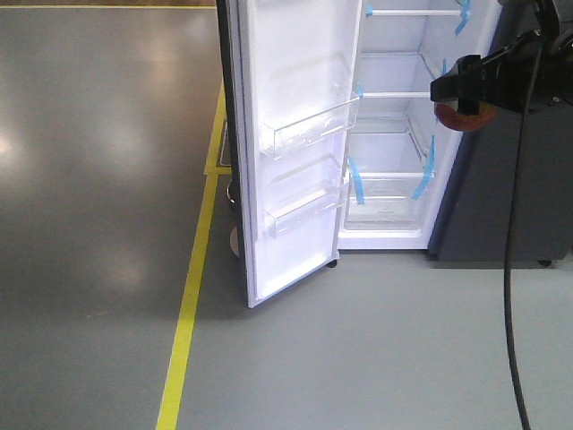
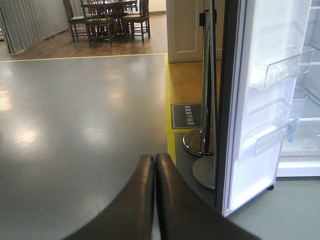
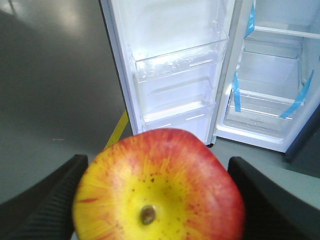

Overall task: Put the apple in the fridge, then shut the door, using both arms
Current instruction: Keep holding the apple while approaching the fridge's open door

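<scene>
So, one apple (image 3: 160,185), clamped in the jaws of the right gripper (image 1: 470,88), up in front of the open fridge (image 1: 394,152) near its right edge. Its door (image 1: 295,90) is swung wide with two clear bins (image 1: 309,130) (image 1: 304,210) on it, and two round metal bases (image 2: 197,142) (image 2: 205,172) sit behind it. The left gripper (image 2: 154,162) has its jaws pressed together over grey floor (image 2: 75,125) left of the door.

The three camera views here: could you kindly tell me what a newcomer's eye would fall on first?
The red-and-yellow apple fills the lower part of the right wrist view, clamped in the right gripper. Ahead stands the fridge, bright white inside with blue tape strips, its door swung wide open on the left. The left gripper is shut and empty, over the grey floor.
</scene>
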### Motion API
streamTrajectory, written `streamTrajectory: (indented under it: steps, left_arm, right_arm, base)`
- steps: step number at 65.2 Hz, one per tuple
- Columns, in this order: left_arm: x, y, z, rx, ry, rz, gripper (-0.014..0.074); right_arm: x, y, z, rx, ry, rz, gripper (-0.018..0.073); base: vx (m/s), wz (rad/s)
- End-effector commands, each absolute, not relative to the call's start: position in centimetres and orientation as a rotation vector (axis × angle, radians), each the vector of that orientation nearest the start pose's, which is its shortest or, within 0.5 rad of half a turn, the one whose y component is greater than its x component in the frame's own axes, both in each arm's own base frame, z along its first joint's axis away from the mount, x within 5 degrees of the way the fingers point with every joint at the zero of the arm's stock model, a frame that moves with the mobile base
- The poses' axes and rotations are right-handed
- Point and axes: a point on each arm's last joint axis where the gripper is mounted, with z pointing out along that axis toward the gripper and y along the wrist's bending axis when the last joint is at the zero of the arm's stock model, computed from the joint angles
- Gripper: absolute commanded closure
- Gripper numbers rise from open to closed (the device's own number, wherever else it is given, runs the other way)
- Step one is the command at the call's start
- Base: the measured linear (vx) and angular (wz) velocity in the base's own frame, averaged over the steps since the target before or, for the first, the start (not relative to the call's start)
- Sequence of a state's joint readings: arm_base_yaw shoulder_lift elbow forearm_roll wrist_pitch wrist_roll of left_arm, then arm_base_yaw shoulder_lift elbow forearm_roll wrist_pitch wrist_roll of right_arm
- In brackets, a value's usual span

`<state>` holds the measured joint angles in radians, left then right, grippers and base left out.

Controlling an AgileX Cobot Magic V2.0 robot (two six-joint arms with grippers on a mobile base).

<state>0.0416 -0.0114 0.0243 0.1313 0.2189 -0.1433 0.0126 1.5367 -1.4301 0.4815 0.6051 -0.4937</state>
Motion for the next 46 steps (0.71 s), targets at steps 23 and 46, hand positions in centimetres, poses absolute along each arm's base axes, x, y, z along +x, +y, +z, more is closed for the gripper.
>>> streamTrajectory:
  steps: [23, 46]
  left_arm:
    - [5.61, 0.37, 18.31, -0.060, 1.659, 0.028, 0.0602]
    - [5.61, 0.37, 18.31, -0.060, 1.659, 0.028, 0.0602]
  right_arm:
    - [34.53, 2.67, 40.77, -0.232, 1.977, 0.221, 0.0391]
    - [34.53, 2.67, 40.77, -0.232, 1.977, 0.221, 0.0391]
  base:
    - [0.12, 0.02]
    - [0.10, 0.02]
